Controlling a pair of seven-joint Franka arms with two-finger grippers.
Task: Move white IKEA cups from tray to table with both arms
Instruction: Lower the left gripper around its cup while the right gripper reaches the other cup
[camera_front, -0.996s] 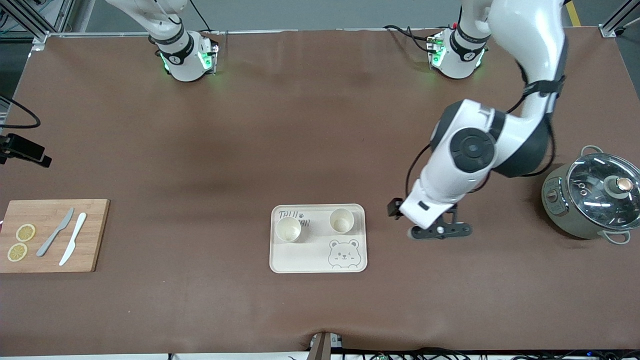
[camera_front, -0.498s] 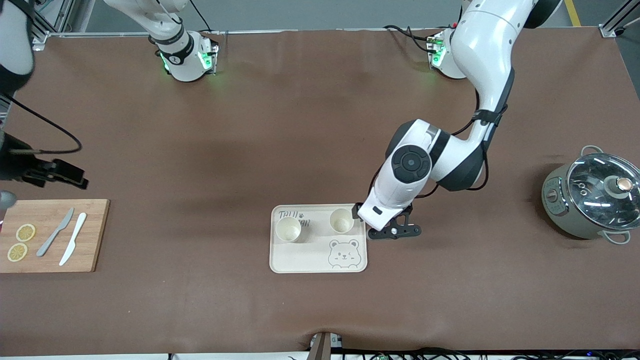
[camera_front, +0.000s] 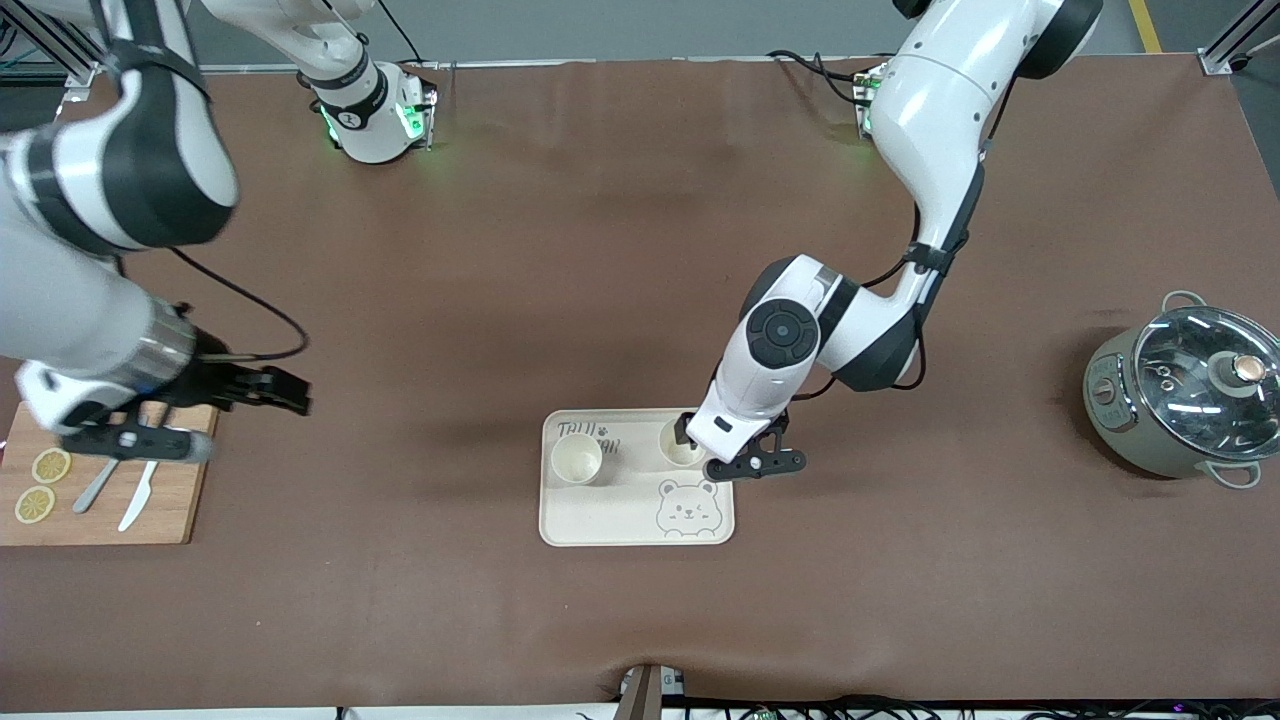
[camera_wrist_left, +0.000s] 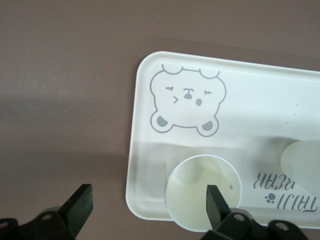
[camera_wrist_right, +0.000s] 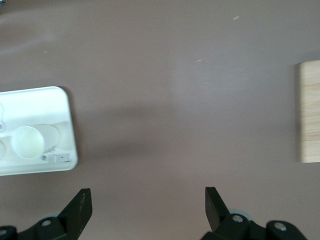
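Note:
Two white IKEA cups stand upright on the cream bear tray (camera_front: 600, 512): one toward the right arm's end (camera_front: 577, 462), one toward the left arm's end (camera_front: 672, 448). My left gripper (camera_front: 745, 463) hovers open over that second cup and the tray's edge. In the left wrist view, one finger (camera_wrist_left: 216, 201) is over the cup's mouth (camera_wrist_left: 192, 192) and the other (camera_wrist_left: 80, 204) over bare table; the left gripper (camera_wrist_left: 147, 202) is empty. My right gripper (camera_front: 130, 440) is open and empty over bare table between the cutting board and the tray. In the right wrist view it (camera_wrist_right: 147, 204) is over bare table, the tray (camera_wrist_right: 60, 115) far off.
A wooden cutting board (camera_front: 175, 510) with lemon slices (camera_front: 42, 485) and two knives (camera_front: 138, 492) lies at the right arm's end. A grey pot with a glass lid (camera_front: 1185, 400) stands at the left arm's end.
My left gripper moved from over bare table to over the tray's edge and the cup there. My right arm swung into view, its gripper coming over bare table between the cutting board and the tray. The cups stayed put.

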